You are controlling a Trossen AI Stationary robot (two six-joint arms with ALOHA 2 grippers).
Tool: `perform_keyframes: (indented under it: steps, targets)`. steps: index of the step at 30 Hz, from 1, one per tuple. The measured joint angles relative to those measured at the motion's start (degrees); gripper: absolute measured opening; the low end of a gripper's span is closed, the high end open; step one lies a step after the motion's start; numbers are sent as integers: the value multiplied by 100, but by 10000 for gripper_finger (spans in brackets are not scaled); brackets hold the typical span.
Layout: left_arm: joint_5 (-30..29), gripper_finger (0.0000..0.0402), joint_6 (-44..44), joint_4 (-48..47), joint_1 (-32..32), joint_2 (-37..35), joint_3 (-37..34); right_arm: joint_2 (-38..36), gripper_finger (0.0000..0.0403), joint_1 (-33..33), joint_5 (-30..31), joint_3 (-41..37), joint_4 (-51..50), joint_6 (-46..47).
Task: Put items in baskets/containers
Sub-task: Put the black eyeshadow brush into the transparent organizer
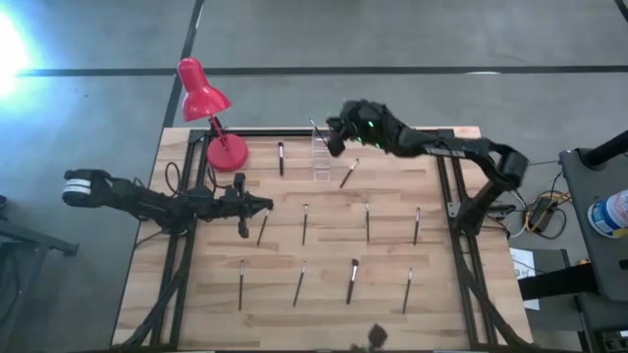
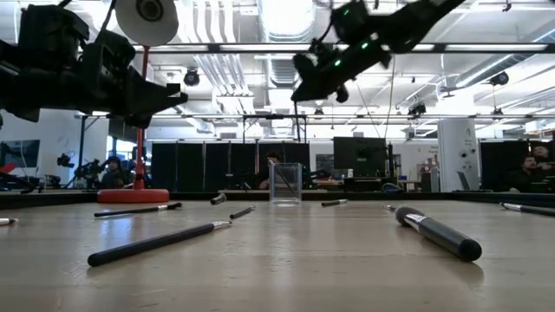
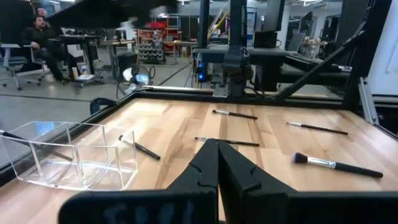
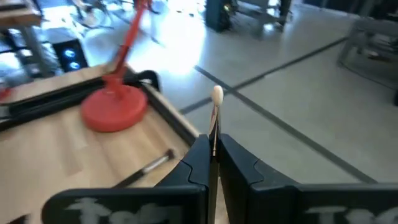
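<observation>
Right gripper (image 1: 337, 134) hangs above the clear holder (image 1: 321, 157) at the table's far edge, fingers clamped on 1 thin brush (image 4: 216, 118); left gripper (image 1: 263, 205) hovers mid-left, fingers together, other brushes (image 1: 304, 224) scattered near.

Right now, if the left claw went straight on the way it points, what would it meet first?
Most likely the thin brush lying crosswise just beyond the shut left claw. The claw seems raised above the table, so it might pass over the brush.
</observation>
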Motion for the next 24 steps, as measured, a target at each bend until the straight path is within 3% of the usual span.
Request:
perform_keyframes:
  steps: [4,9,17,24]
  targets:
    - [1,0,-7,-20,0,2,-1,807,13,-326,-448,783,-429,-79]
    - [3,0,-5,-39,0,2,-7,1456,13,-462,-469,1572,-1068,-108]
    - [5,0,-31,-75,2,4,-7,1971,13,-501,-477,1923,-1129,-216]
    - [7,0,-38,-108,2,4,-7,1976,13,-576,-520,1907,-1359,-226]
